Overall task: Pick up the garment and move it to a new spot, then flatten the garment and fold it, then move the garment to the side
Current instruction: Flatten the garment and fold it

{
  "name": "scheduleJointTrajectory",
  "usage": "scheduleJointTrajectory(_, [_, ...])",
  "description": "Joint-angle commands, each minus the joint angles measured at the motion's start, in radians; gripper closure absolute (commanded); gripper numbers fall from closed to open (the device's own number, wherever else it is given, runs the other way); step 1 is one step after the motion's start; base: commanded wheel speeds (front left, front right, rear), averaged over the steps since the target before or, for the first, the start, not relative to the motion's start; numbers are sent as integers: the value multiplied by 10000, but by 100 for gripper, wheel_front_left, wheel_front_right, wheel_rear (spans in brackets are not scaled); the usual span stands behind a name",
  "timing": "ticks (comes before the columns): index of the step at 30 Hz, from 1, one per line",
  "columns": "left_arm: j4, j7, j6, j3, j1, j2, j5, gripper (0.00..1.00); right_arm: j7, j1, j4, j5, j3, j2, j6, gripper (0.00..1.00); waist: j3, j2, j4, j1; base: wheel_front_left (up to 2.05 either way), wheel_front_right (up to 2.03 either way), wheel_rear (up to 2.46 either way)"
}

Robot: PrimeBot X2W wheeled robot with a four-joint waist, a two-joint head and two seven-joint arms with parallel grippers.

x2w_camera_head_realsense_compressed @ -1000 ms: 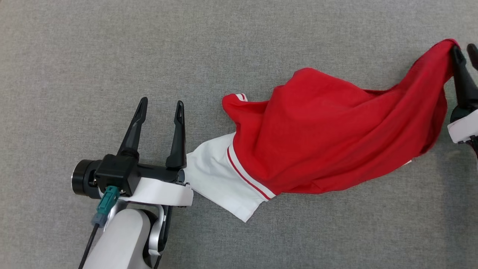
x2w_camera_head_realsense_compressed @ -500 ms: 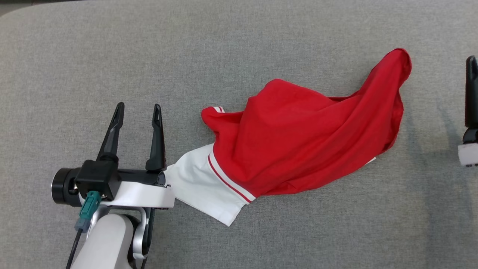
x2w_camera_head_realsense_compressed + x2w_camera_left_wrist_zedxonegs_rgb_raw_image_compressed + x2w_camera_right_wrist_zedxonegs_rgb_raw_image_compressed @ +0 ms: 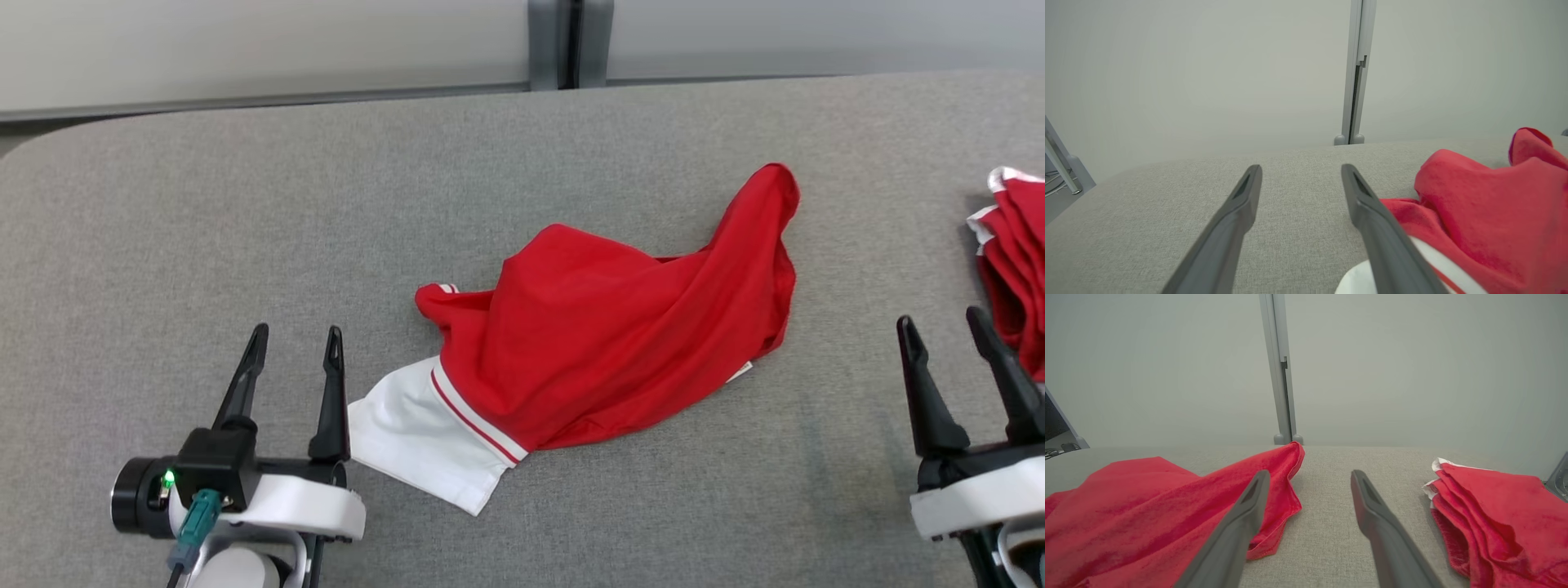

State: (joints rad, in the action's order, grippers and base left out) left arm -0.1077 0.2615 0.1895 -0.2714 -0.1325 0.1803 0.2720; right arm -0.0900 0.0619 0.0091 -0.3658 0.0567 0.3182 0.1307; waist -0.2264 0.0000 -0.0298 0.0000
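The garment [image 3: 620, 327] is a red shirt with a white, red-striped sleeve, lying crumpled in the middle of the grey table [image 3: 245, 204]. It also appears as red cloth [image 3: 1486, 204] at the right of the left wrist view and at the left of the right wrist view [image 3: 1147, 506]. My left gripper [image 3: 295, 336] is open just left of the white sleeve, empty. My right gripper [image 3: 943, 320] is open at the lower right, apart from the garment, with nothing between its fingers.
A stack of folded red garments [image 3: 1012, 261] lies at the table's right edge, close to my right gripper; the right wrist view has it too [image 3: 1498, 514]. A pale wall with a grey post [image 3: 570, 41] runs behind the table's far edge.
My right gripper has let go of the garment's corner, which dropped onto the table, and has drawn back toward me. The head camera has tilted up, bringing the wall and the folded stack into view.
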Motion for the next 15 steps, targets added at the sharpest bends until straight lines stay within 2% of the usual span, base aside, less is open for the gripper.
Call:
scheduleJointTrajectory(1, [4, -14, 45, 53, 212, 111, 64, 0, 112, -260, -165, 89, -69, -118, 0, 0, 290, 0, 137, 0, 0, 0, 0])
scheduleJointTrajectory(15, [190, -300, 121, -18, 675, 229, 268, 0, 547, -765, -688, 250, -242, -384, 0, 0, 682, 0, 68, 0, 0, 0, 0])
